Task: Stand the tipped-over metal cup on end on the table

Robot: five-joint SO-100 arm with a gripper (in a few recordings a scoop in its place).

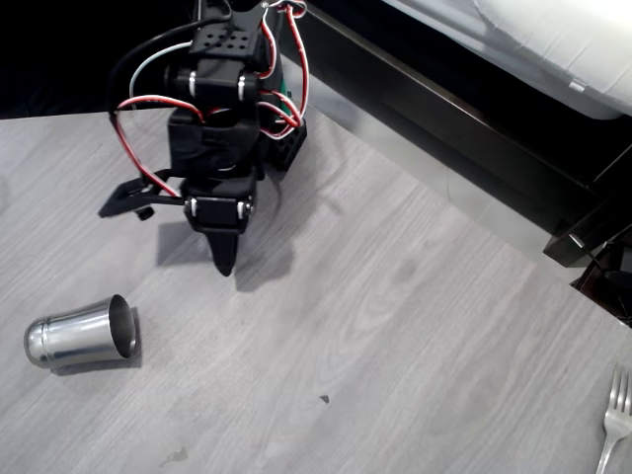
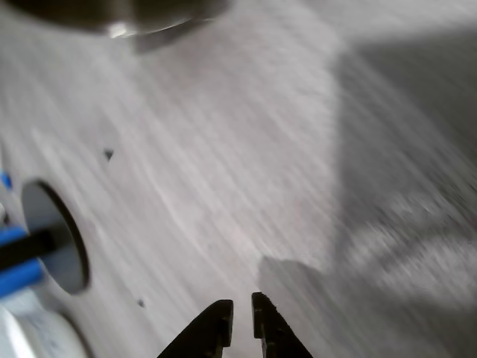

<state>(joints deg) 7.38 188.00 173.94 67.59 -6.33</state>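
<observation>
Cup (image 1: 79,333) lying on its side on the table (image 1: 395,375), at the overhead view's lower left, open rim facing right, rounded base at left. Gripper (image 1: 223,259) hangs above the table, up and right of the cup, well apart from it. In the wrist view, the gripper's (image 2: 241,317) 2 dark fingertips stand almost together, a narrow slit between them, nothing held. Blurred cup (image 2: 119,15) at that view's top edge. Fork (image 1: 614,425) lies at the overhead view's lower right edge.
</observation>
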